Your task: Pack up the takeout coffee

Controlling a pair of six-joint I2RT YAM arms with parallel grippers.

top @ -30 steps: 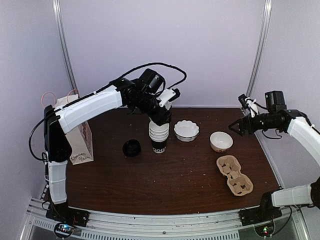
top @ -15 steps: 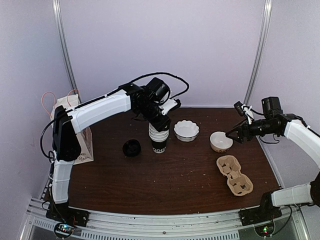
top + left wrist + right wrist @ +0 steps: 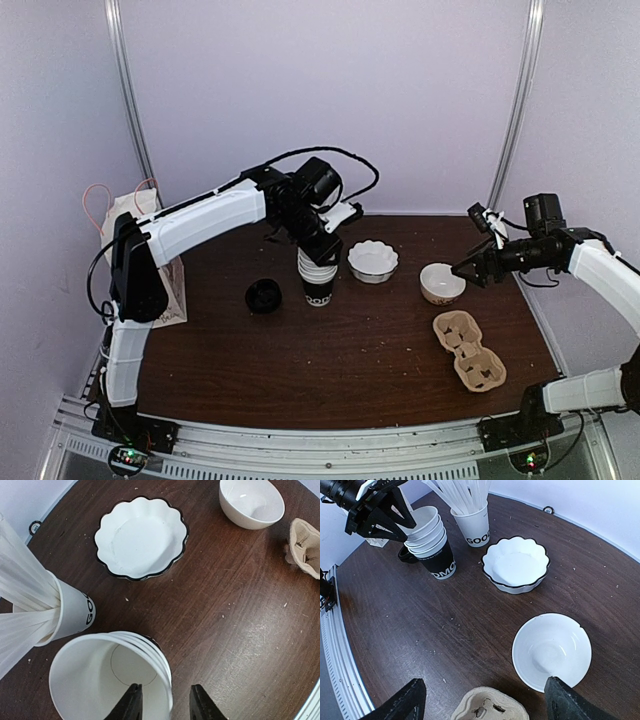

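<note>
Several white cups [image 3: 107, 675] sit nested in the black takeout coffee [image 3: 318, 293], centre frame, so my left gripper [image 3: 164, 694] straddles their rim, jaws narrowly apart, to pull them; right gripper [image 3: 468, 268] hangs wide beside the cream bowl [image 3: 442, 283], clear.

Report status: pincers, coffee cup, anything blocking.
Left pincer open, straddling rim of white cups. Right pincer open, near bowl. Black cup blocked: white cups stacked inside.

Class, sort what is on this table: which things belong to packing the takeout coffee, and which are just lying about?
Belongs: black cup, black lid lying beside it, white cups stacked in it, probably the cardboard carrier and paper bag.
Lying about: scalloped dish, cream bowl, cup of straws.
</note>
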